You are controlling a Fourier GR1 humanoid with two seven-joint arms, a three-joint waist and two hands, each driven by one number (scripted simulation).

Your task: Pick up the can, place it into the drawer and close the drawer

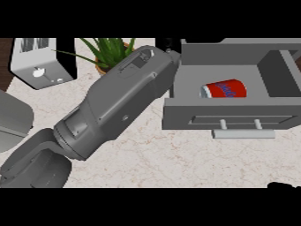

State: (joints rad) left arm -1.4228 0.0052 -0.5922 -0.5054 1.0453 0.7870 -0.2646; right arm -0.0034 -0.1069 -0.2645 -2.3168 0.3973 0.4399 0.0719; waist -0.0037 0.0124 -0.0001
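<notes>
Red can (pixel 225 89) lies inside the open drawer (pixel 234 117).

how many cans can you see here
1: a red can lying on its side inside the open drawer at the right. Another could be hidden under the left forearm.

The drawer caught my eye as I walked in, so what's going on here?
The red can already lies on its side inside the open grey drawer. A grey forearm stretches across the counter toward the drawer's left side; its hand is hidden. The drawer isn't closed yet. A toaster and a potted plant stand behind.
</notes>
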